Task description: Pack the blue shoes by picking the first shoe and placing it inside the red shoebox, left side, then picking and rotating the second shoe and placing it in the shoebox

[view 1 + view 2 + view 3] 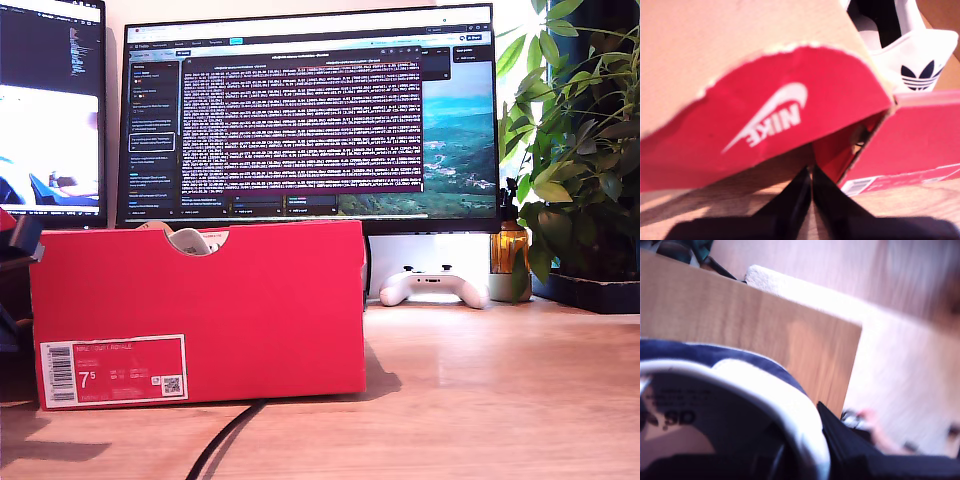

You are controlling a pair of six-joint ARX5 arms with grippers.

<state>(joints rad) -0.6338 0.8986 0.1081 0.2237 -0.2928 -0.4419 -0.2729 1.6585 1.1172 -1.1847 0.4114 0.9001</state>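
I'm working at a home-office desk. Two monitors [310, 115] stand at the back of the wooden desktop [480, 390], the larger showing terminal text. A white game controller [433, 287] and a leafy potted plant [580, 140] sit beside them.

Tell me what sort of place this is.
Likely a home office or desk workspace: a large monitor filled with terminal text, a white game controller on the wooden desk, and a potted plant beside it.

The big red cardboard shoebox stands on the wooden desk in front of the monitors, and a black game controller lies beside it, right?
Not quite: the game controller is white, as the exterior view shows. The red cardboard shoebox does stand on the wooden desk before the monitors.
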